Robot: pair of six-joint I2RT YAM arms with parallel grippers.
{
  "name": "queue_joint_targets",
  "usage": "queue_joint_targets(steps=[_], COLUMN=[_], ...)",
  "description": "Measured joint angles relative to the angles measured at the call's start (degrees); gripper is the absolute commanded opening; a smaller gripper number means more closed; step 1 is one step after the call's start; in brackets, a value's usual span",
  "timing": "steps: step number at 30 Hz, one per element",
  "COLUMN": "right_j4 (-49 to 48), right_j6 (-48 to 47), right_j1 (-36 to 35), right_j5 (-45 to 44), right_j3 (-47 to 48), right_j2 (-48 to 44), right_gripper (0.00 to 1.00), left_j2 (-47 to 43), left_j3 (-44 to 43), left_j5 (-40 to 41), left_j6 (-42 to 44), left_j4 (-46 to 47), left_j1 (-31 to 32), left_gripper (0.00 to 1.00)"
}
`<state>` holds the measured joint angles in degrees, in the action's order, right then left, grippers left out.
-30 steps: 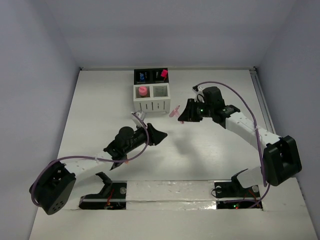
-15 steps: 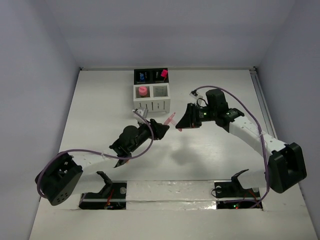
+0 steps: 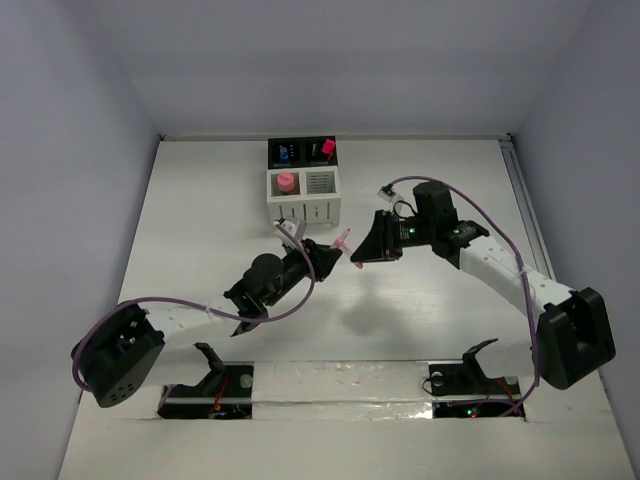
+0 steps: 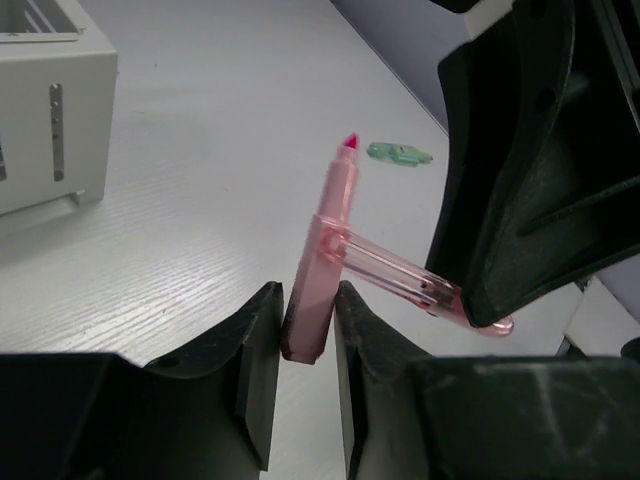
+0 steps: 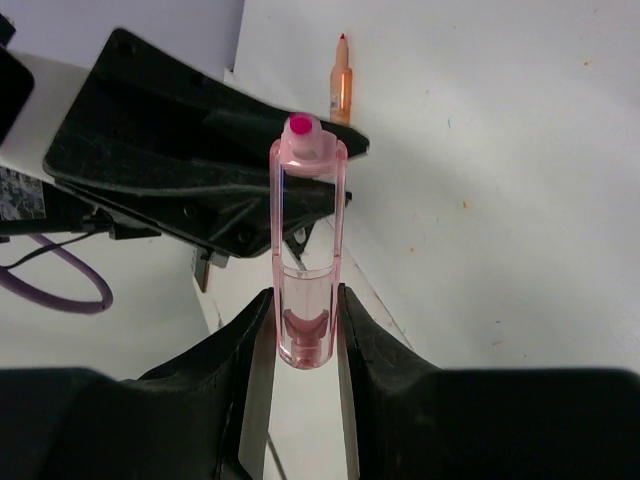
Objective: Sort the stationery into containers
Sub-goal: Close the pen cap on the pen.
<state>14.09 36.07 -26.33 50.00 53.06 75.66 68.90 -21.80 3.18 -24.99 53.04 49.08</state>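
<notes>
Apparent handover step: above mid-tabletop the left gripper (image 4: 305, 322) clamps the pen (image 4: 336, 205) while the right gripper (image 5: 303, 312) pinches its clear cap (image 5: 305, 215) (both closed), so one must release before delivery to the cups (image 3: 300, 212).

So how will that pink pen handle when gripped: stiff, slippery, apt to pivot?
Probably stiff: the pen is straight though the left claw pinches only its end. That end grip may let it pivot where the clear cap in the right claw meets it. Smooth plastic, so perhaps slippery.
</notes>
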Motion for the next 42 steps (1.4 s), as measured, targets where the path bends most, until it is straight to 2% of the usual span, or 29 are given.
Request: queue_joint_targets(steps=[1, 4, 9, 14, 22, 30, 42], right_j4=[-0.52, -1.36, -1.33, 2.64, 10.19, 10.43, 9.31], right_j6=[0.24, 1.07, 1.42, -0.28, -4.46, -5.25, -4.94], right_j1=[0.0, 0.02, 0.02, -0.02, -0.24, -0.39, -0.44], right_j5=[-0.02, -0.02, -0.28, -2.75, -10.58, -15.52, -15.23], right_j3=[-0.22, -0.57, -0.57, 1.4, 7.98, 10.23, 11.98], right_j2=[0.0, 0.0, -0.22, -1.11, -3.15, -3.52, 0.2], right_gripper=[0.0, 0.0, 0.0, 0.0, 0.0, 0.0, 0.0], left_j2=[0.09, 0.26, 0.24, -0.74, -5.46, -7.02, -7.17], left_j3=[0.0, 0.0, -0.02, -0.02, 0.94, 1.6, 1.6], left_j5=[-0.2, -0.98, -1.22, -1.55, -1.18, -2.56, -2.71], left_j6=[0.22, 1.09, 1.25, 1.25, 1.86, 2.01, 2.32], left_j4=[-0.07, -0.13, -0.15, -1.42, -4.09, -6.01, -7.43], left_j1=[0.15, 1.07, 1.18, 1.77, 3.19, 5.42, 5.95], left_gripper=[0.1, 0.0, 0.0, 0.0, 0.0, 0.0, 0.0])
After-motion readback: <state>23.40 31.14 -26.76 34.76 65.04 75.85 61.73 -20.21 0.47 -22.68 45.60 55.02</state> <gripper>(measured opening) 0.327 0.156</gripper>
